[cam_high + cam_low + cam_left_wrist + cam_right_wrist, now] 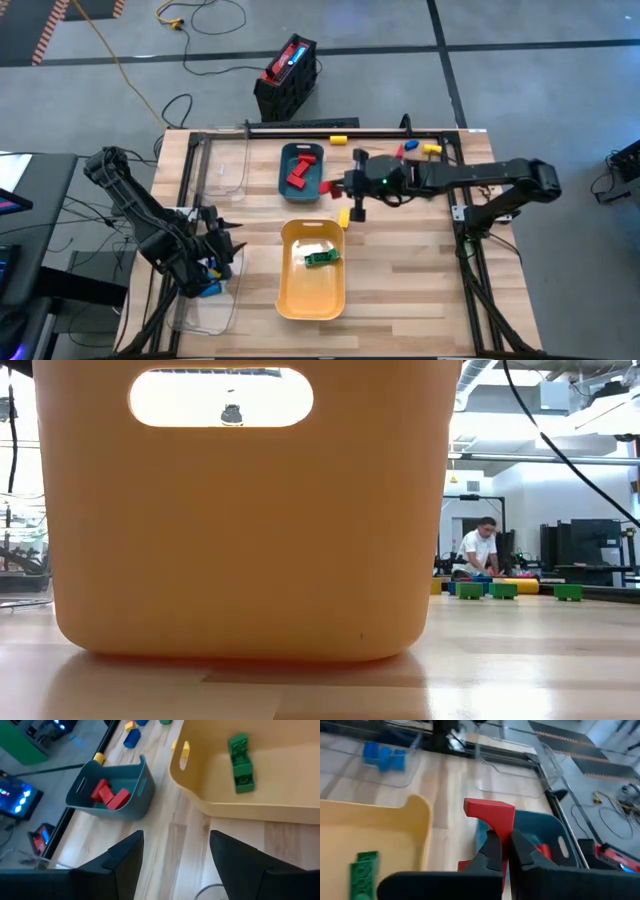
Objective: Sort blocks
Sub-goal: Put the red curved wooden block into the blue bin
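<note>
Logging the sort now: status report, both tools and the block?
Right tool shut on red block, beside teal tray. Left tool open, idle near clear tray. Nothing in the way.

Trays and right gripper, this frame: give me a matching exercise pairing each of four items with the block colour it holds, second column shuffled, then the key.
Items:
1. yellow tray
2. teal tray
3. clear tray by the left gripper
4. right gripper, beside the teal tray

What it holds:
A. red blocks lying inside
B. blue blocks
C. one red block, pinched between the fingers
D. green blocks

Pairs: 1-D, 2-A, 3-B, 4-C
</note>
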Motion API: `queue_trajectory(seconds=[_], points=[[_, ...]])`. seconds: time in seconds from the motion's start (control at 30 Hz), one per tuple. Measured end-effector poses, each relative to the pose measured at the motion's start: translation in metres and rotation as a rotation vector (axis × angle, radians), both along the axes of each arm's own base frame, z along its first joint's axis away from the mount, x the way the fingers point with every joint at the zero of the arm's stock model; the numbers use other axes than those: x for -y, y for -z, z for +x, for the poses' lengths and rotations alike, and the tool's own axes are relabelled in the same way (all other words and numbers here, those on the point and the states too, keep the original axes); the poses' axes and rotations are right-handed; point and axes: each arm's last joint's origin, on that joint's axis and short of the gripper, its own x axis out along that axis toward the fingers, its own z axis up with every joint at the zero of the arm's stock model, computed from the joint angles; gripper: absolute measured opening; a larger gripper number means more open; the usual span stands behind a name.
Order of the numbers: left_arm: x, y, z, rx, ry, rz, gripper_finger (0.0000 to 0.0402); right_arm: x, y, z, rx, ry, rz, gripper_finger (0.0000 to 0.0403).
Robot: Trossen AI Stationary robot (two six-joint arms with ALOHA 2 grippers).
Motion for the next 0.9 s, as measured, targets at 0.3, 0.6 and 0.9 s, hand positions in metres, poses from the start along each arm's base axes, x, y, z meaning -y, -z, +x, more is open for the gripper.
queue_trajectory(seconds=[0.3, 0.6, 0.9], points=[[0.001, 0.000, 0.001, 0.003, 0.005, 0.000, 0.0222, 0.049, 0.043, 0.044, -0.021, 0.074, 0.038, 0.0008], [0.001, 0.000, -0.001, -0.007, 0.007, -0.018, 0.0222, 0.104, 0.052, 0.085, -0.082, 0.156, 0.127, 0.0007], [0.000, 0.001, -0.003, -0.030, 0.006, -0.011, 0.0222, 0.105, 0.063, 0.132, -0.232, 0.244, 0.213, 0.0007]])
